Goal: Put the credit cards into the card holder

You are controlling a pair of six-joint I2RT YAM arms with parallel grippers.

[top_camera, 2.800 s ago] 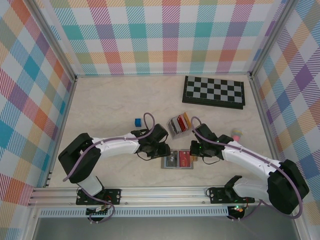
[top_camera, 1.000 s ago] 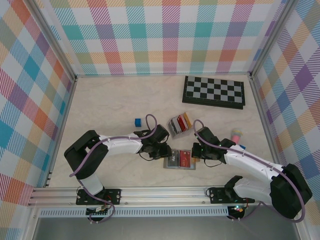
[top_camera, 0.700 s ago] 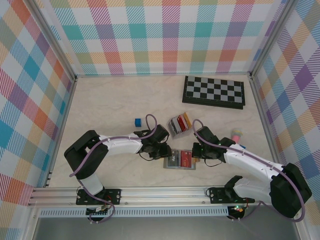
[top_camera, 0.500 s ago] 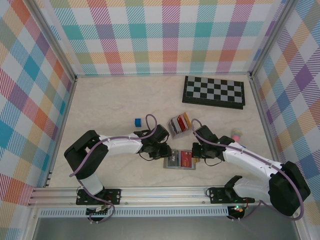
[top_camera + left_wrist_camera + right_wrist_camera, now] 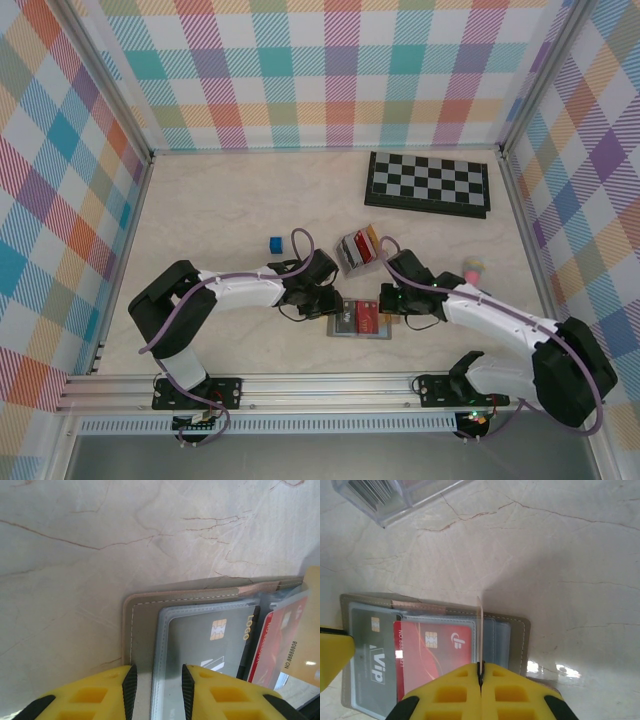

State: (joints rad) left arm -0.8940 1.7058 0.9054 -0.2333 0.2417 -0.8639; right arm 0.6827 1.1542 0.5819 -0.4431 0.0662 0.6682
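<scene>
The right gripper is clamped shut on one cream card. The card stands on edge directly over the right half of the open card holder, just right of the red card. The holder's long axis runs left to right on the worktop, between the arms. The left gripper, jaws partly apart, straddles the holder's left edge. Two cards sit in slots, the red one and a grey card. One is in hand, and several more stand in the clear rack.

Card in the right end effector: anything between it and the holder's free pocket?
Nothing visible. The card, pinched edge-on in the right end effector, hangs over the card holder beside the red card; the clear pocket there looks empty. The left end effector sits at the opposite edge.
</scene>
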